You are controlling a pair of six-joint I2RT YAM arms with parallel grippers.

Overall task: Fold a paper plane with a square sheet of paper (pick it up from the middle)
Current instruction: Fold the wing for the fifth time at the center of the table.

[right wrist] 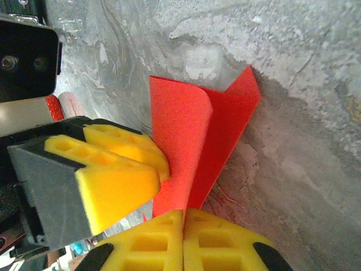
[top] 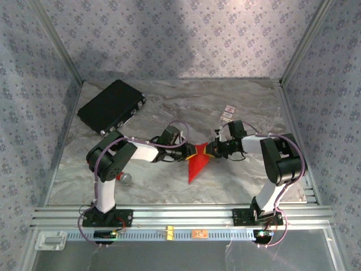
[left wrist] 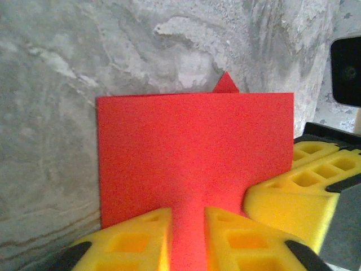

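Note:
The red sheet of paper is folded to a narrow shape in the middle of the table, its point toward the near edge. My right gripper is shut on its edge; the sheet rises from the seam between the two pads as a doubled flap. My left gripper meets it from the other side, its jaws a little apart, with the red sheet showing through the gap. In the top view the left gripper and right gripper nearly touch over the paper's wide end.
A black case lies at the back left. A small red cylinder with a grey end rests beside the left arm's base. Small cards lie at the back right. Patterned walls close in the marbled table.

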